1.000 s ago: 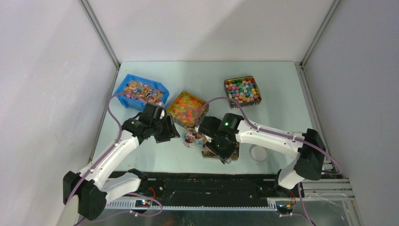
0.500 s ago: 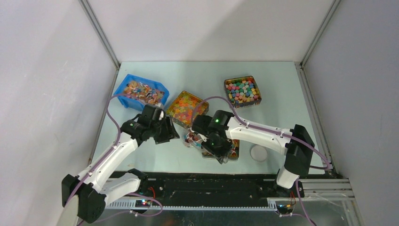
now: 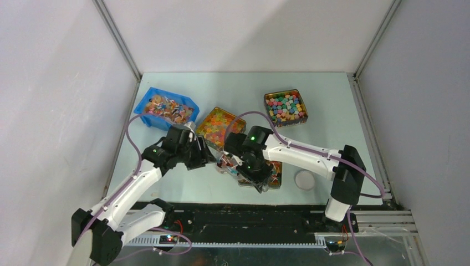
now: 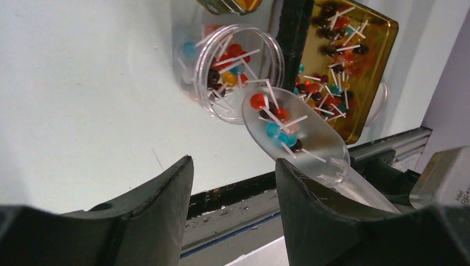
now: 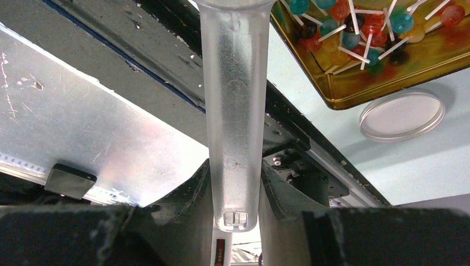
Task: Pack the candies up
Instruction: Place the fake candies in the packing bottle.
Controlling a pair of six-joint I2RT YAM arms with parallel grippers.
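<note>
The candies are small lollipops with white sticks. Several lie in a clear scoop (image 4: 316, 147), more fill a clear round jar (image 4: 233, 66) and a gold tray (image 4: 354, 61). My right gripper (image 5: 235, 180) is shut on the scoop handle (image 5: 235, 100) and holds the loaded bowl just beside the jar's rim, above the table. My left gripper (image 4: 233, 163) is open and empty, a short way left of the jar. In the top view the jar (image 3: 226, 163) sits between the left gripper (image 3: 204, 157) and the right gripper (image 3: 259, 178); the tray (image 3: 275, 173) is mostly under the right arm.
A round clear lid (image 3: 304, 180) lies right of the tray. A blue bin (image 3: 158, 113) of sweets, a tin of orange gummies (image 3: 220, 126) and a tin of coloured cubes (image 3: 285, 105) stand further back. The table's front rail (image 3: 249, 213) runs close in front of the grippers.
My right arm has shifted slightly left, with the scoop still by the jar. My left gripper has shifted slightly right, closer to the jar.
</note>
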